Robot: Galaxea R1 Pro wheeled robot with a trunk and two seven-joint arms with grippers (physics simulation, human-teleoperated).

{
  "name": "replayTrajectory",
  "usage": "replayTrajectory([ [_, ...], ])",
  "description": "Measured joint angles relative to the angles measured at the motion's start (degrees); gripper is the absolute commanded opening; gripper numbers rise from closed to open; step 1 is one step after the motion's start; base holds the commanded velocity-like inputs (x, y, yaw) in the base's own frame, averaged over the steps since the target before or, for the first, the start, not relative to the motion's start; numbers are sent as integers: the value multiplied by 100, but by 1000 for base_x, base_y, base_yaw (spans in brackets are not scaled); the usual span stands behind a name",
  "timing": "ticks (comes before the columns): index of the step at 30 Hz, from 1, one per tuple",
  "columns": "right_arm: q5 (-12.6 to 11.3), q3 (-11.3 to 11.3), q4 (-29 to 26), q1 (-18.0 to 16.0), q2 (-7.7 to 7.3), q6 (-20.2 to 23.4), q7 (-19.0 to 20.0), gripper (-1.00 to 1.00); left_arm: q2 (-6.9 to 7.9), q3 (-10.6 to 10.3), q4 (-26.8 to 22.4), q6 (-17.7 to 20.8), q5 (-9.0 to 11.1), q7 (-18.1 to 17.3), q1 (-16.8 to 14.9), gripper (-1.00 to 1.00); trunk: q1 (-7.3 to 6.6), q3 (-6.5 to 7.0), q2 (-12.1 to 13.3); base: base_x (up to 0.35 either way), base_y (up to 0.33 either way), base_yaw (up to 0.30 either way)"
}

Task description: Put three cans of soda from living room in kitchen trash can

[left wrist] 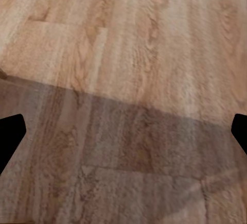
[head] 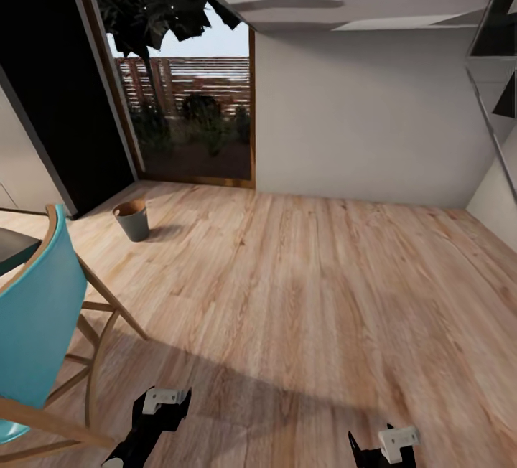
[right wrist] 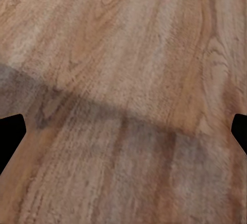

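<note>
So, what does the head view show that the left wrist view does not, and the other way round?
Head view alone: the bin standing upright on the floor near the glass door, a teal chair, the white wall, and both claws, left and right, low in the picture.

Left wrist view alone: a close look at the floor planks, with that claw's two dark fingertips wide apart and nothing between them.

Both share: the wood floor, crossed by a shadow.
</note>
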Motion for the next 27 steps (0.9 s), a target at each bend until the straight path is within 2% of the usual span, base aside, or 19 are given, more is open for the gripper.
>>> replayTrajectory([
  [27,5,7,0,0,-1,0,0,100,0,0,-2,-1,0,6,0,100,0,0,0,274,-189,0],
])
